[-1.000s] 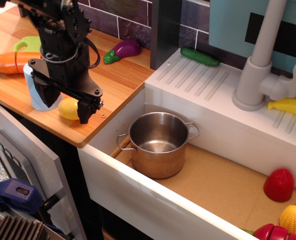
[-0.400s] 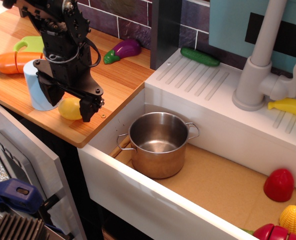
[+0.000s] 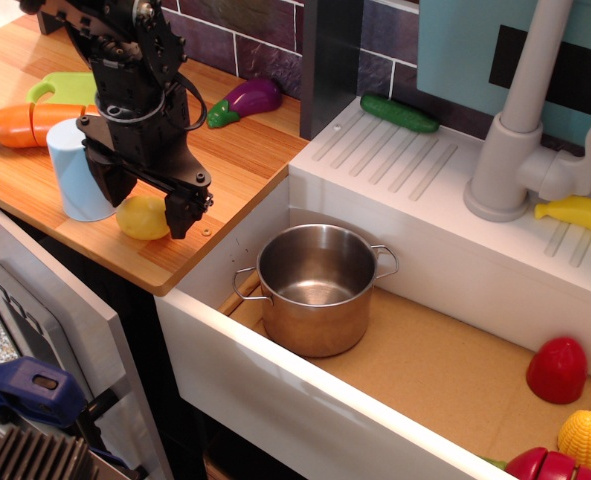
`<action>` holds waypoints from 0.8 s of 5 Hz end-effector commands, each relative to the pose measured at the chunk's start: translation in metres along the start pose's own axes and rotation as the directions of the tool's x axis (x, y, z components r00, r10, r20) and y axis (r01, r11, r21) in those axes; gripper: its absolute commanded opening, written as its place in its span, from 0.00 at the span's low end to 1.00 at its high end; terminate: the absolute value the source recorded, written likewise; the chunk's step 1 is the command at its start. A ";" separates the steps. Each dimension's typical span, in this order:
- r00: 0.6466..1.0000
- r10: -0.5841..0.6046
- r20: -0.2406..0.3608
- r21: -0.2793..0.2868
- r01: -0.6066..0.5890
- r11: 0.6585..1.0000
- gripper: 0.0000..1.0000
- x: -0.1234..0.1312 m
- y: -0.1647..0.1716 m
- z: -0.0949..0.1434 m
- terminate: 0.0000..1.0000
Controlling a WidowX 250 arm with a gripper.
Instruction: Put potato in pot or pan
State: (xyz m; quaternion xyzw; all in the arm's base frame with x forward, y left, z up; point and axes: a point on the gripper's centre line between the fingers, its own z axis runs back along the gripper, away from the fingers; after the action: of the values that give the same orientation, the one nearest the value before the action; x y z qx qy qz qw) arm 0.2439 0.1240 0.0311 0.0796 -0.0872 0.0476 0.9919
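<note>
The potato [image 3: 142, 217], smooth, yellow and egg-shaped, sits between the spread fingers of the gripper [image 3: 147, 201] on the wooden counter [image 3: 245, 150], left of the steel pot [image 3: 315, 288].

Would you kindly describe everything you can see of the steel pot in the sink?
The pot is a shiny stainless-steel cylinder with two small loop handles on opposite sides and no lid. It stands upright and empty on the tan floor of the white sink, near the sink's left end and front wall. A wooden stick-like piece shows at its left handle. Nothing else touches it that I can see.
</note>
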 end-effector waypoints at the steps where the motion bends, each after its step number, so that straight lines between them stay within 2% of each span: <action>1: 0.999 -0.007 0.039 -0.006 0.008 1.000 1.00 0.010 0.013 -0.004 0.00; 3: 1.000 0.013 0.017 -0.039 -0.012 0.999 1.00 0.004 0.012 -0.013 0.00; 4: 0.999 0.031 0.038 -0.028 -0.030 0.999 0.00 0.002 0.009 -0.017 0.00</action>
State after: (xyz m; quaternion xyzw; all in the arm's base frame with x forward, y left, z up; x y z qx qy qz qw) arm 0.2469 0.1309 0.0131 0.0593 -0.0965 0.0608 0.9917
